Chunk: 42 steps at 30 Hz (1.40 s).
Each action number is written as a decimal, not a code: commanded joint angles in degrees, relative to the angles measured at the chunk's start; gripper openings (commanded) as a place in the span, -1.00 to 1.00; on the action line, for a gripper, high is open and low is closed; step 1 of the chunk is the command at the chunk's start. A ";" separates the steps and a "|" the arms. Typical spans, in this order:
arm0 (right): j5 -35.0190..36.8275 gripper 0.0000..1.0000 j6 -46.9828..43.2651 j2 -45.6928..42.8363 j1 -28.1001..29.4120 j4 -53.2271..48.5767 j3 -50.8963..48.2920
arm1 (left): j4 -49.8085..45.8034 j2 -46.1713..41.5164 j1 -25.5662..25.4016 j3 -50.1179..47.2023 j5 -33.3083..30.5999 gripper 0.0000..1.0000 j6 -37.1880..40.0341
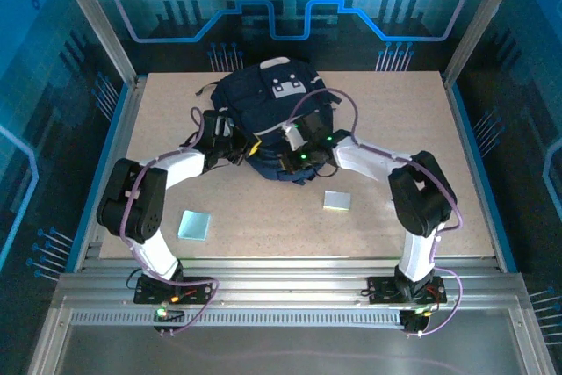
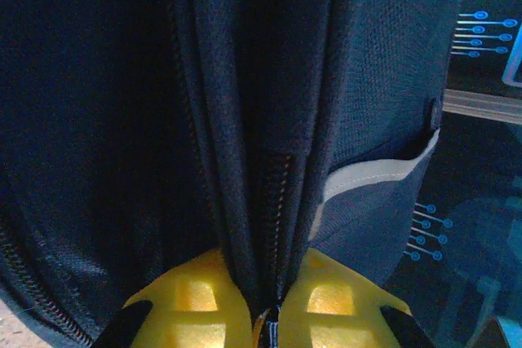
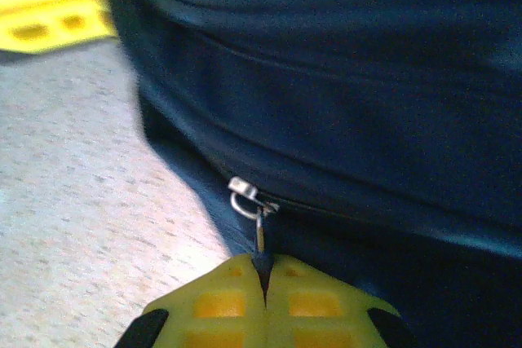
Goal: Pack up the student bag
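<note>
Where the student bag [image 1: 268, 120] lies (navy, grey-patched), left gripper [image 2: 269, 315] pinches fabric at its zip; right gripper [image 3: 263, 279] pinches the zipper pull [image 3: 258, 235].

The student bag [image 1: 263, 107] lies on the table [image 1: 395, 120] behind two flat squares [image 1: 194, 224] [image 1: 336, 200].

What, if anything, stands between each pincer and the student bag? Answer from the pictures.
Nothing visible does. The left pincer is shut on a fabric fold of the student bag, and the right pincer is shut on the zipper pull low on the bag's side. Both touch the bag directly.
</note>
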 commanded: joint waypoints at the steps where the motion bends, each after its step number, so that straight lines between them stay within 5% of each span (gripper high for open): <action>1: 3.79 -1.00 -3.19 -2.80 -6.42 -7.64 -2.41 | -2.37 -3.62 2.45 -0.36 1.30 -1.00 5.32; 14: 10.80 -1.00 -7.39 1.56 -18.04 -9.60 7.15 | -15.81 -4.33 5.31 4.59 5.66 -1.00 16.19; 22: 0.80 -1.00 -7.05 -7.76 -11.68 -4.45 -5.92 | -22.47 0.83 9.08 14.38 3.04 -1.00 24.04; 28: 3.02 -1.00 -3.49 -9.90 -0.80 -1.43 -9.10 | -18.71 7.69 9.28 22.33 3.61 -1.00 21.13; 32: 1.28 -1.00 -0.26 -6.20 2.69 2.51 -5.67 | -18.34 11.43 9.31 26.75 3.81 0.11 17.13; 39: -3.41 -1.00 1.67 3.64 4.46 2.93 7.24 | -16.77 2.51 9.51 18.72 -2.20 0.54 16.07; 42: -4.33 -1.00 1.69 6.86 4.97 2.16 12.05 | -15.42 -2.47 9.16 13.13 -1.78 0.56 14.06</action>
